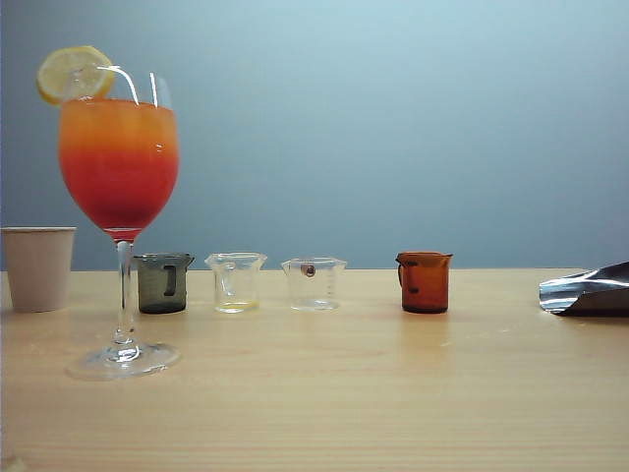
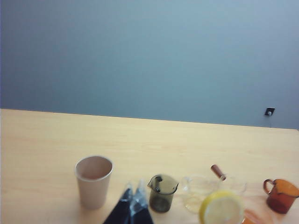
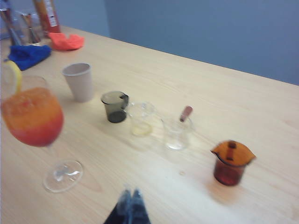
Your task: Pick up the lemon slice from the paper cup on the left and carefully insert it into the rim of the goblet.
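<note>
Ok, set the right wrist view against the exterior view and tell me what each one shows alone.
Only the right wrist view shows the right gripper, fingers shut and empty above the table, plus a blue cloth, an orange cloth and bottles at the far edge. Only the exterior view shows a shiny foil bag at the right edge. Both show the goblet with the lemon slice on its rim, the paper cup, and the grey, two clear and amber beakers.

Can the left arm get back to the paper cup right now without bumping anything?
Probably yes. The left end effector is shut, holds nothing, and hangs above the table beside the paper cup. The goblet and grey beaker stand off to the other side, apart from the cup.
</note>
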Controlling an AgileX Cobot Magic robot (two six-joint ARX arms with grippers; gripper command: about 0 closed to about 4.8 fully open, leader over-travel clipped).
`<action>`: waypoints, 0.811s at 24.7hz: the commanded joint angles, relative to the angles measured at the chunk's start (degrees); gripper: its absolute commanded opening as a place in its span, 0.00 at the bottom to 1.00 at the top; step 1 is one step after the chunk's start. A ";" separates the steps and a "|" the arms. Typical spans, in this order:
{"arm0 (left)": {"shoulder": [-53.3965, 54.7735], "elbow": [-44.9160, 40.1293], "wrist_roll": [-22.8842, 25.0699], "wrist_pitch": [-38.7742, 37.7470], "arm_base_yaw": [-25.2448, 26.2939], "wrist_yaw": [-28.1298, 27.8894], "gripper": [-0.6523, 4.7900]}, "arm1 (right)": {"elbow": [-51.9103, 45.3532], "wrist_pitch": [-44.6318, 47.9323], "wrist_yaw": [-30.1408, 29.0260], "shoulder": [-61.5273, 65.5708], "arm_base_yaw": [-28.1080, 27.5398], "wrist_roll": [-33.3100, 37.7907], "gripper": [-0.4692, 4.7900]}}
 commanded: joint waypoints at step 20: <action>-7.30 -31.23 -0.37 21.35 -0.04 -9.51 0.11 | -26.18 5.73 -2.43 -19.76 -0.02 7.32 0.08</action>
